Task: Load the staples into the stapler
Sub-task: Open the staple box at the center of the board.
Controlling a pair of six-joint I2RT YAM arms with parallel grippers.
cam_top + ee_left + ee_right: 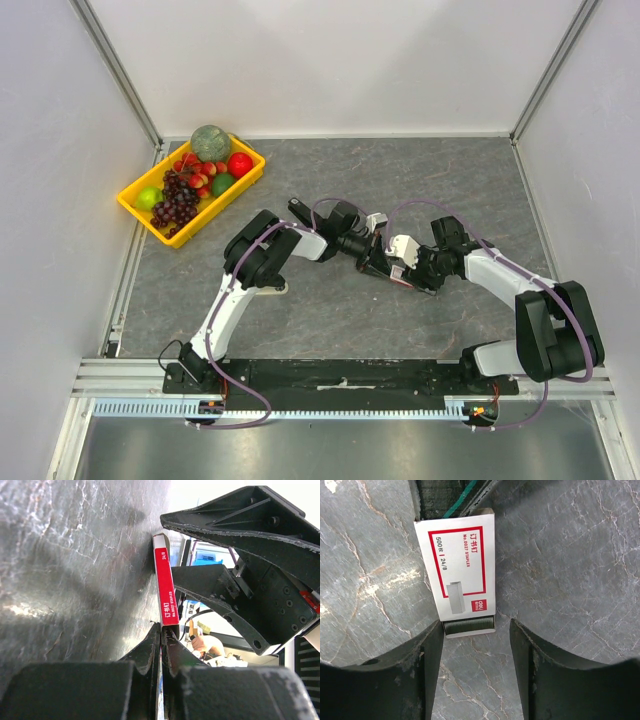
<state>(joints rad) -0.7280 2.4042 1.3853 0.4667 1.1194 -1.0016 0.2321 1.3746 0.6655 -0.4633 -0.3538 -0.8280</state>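
The staples' box [462, 567] is a small flat white-and-red carton, held just above the table. Its grey tray is slid out a little at the near end and shows the grey staples [469, 625]. My left gripper [162, 630] is shut on the box's far end; the box's red edge [166, 587] sticks out beyond its fingertips. My right gripper [476, 630] is open, with a finger on each side of the tray end and the left finger close to the box corner. In the top view both grippers, left [370, 240] and right [400, 258], meet mid-table. No stapler can be made out beneath them.
A yellow basket [135, 203] of toy fruit stands at the back left of the grey stone-patterned table [330, 320]. White walls close in the left, right and far sides.
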